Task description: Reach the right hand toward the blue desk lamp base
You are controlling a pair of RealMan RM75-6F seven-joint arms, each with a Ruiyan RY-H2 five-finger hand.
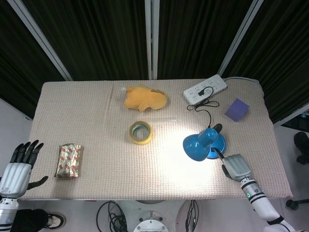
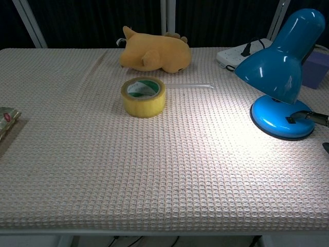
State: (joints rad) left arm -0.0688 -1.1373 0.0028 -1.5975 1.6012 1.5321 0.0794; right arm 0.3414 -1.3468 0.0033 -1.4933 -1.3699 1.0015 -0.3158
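Observation:
The blue desk lamp [image 1: 196,144] is lit and stands right of the table's middle, its round base [image 2: 280,121] on the cloth and its shade [image 2: 277,56] tilted over the table. My right hand [image 1: 235,166] lies just in front of the base at the near right. One dark fingertip [image 2: 313,117] rests on the base's right edge by the switch. It holds nothing. My left hand [image 1: 17,169] hovers off the table's near left corner with its fingers spread, holding nothing.
A yellow tape roll [image 1: 140,132] sits mid-table, a yellow plush toy [image 1: 144,98] behind it. A white power strip [image 1: 205,89] and a purple block [image 1: 237,109] lie at the back right. A foil snack pack [image 1: 69,161] lies at the near left.

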